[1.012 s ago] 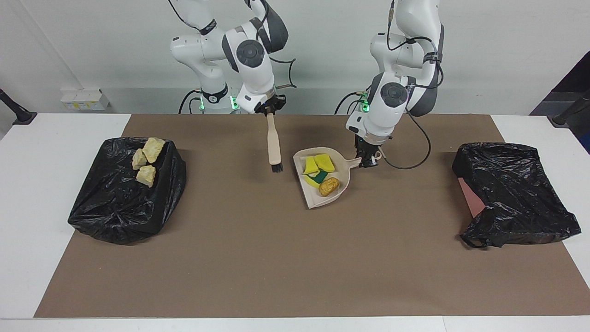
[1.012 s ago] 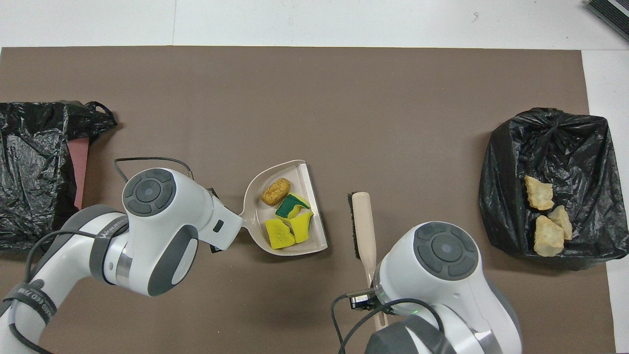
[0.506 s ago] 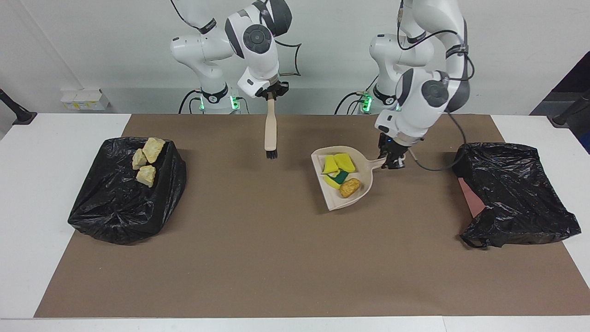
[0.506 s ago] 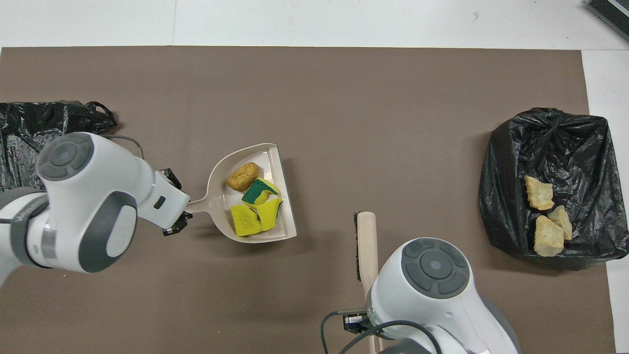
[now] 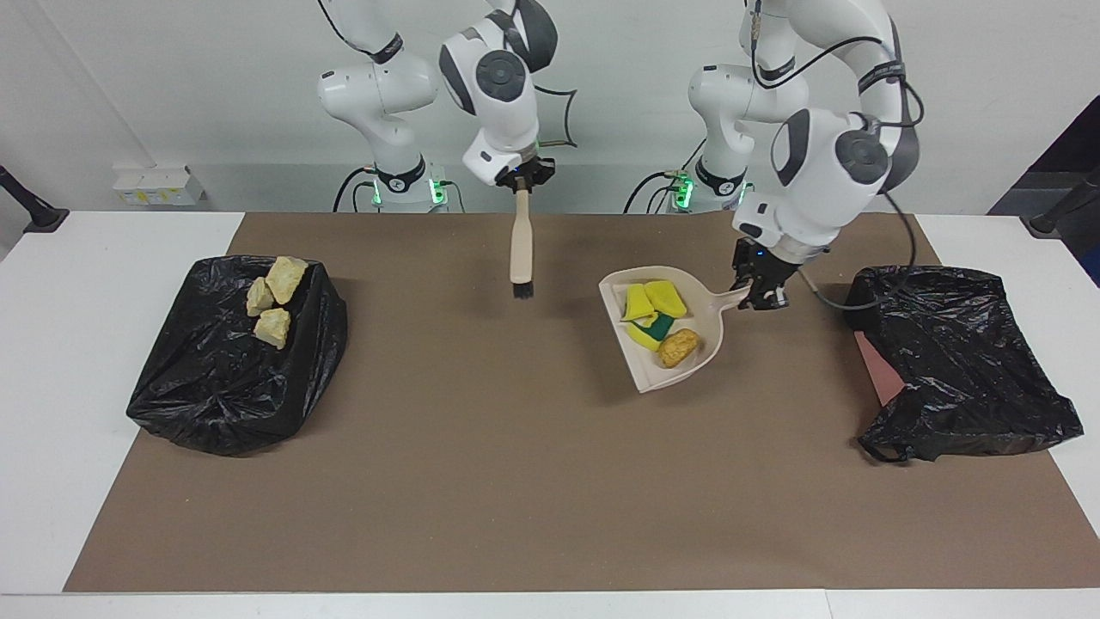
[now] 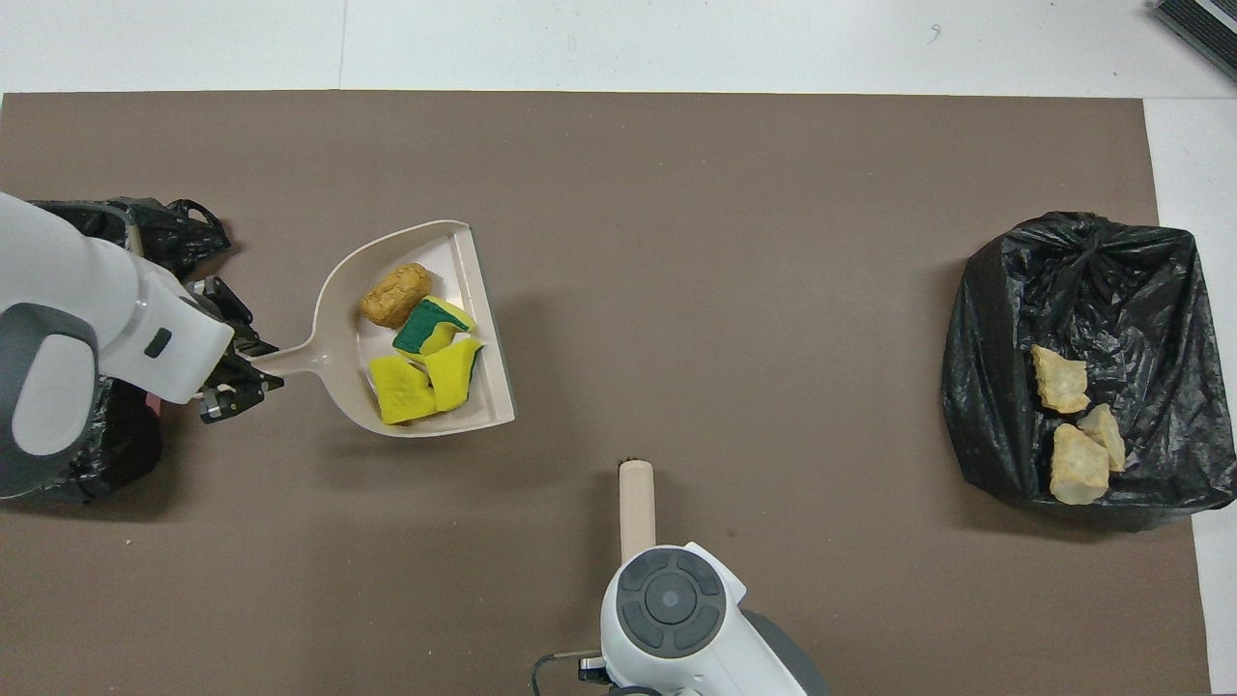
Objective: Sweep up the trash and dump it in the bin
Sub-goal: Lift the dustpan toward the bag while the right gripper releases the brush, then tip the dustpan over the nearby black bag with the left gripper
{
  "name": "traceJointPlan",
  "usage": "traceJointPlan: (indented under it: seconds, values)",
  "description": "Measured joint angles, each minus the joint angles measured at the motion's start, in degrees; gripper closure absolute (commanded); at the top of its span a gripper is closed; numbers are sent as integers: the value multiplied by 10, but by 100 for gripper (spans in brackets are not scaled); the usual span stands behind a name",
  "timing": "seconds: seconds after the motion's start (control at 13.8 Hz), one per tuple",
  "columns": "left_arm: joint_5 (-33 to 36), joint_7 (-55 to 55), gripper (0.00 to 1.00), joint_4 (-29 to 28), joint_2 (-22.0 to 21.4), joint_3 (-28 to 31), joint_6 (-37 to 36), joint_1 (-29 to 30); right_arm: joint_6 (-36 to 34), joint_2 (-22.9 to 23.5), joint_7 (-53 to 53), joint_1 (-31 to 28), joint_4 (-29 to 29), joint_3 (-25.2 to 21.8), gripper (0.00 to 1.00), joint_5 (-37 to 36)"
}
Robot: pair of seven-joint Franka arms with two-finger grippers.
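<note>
Above mat (image 5: 516,481), pincer-held dustpan (image 5: 706,340) carries trash (image 5: 660,318).

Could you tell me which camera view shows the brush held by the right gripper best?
The facing view: the whole brush hangs from the right gripper, bristles down. In the overhead view the arm hides all but part of its handle.

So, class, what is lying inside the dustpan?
Inside the dustpan lie three yellow sponge pieces, one with a green side, and a brown bread roll. Whatever might sit beneath the overlapping sponges is covered.
</note>
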Motion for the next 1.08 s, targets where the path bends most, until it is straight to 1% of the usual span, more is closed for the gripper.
traceJointPlan:
  seconds: [0.22,0.43,0.58,0.65,0.72,0.8,0.87,0.94,1.01,1.08]
  values:
    - [0,81,100,30,10,2,-18,67,13,9,0,7,-17,-1,100,0]
    - [6,173,100,117,50,5,-88,144,60,9,0,26,-41,-1,99,0]
    - [19,210,100,176,84,5,-120,182,86,9,0,39,-55,-1,96,0]
    - [30,231,100,200,99,5,-125,197,92,9,0,42,-59,-1,85,0]
    - [45,255,100,225,115,6,-132,213,95,9,0,43,-61,-1,70,0]
    - [56,274,100,242,127,7,-137,229,101,9,0,43,-63,-1,58,0]
    - [67,301,100,261,138,7,-138,249,104,9,0,43,-64,-1,37,0]
    - [82,331,100,279,149,8,-137,270,104,9,0,43,-64,-1,5,0]
    - [100,351,100,295,158,8,-136,286,106,9,0,42,-64,-2,0,0]
    - [121,360,100,307,164,8,-132,295,109,9,0,42,-63,-3,0,-1]
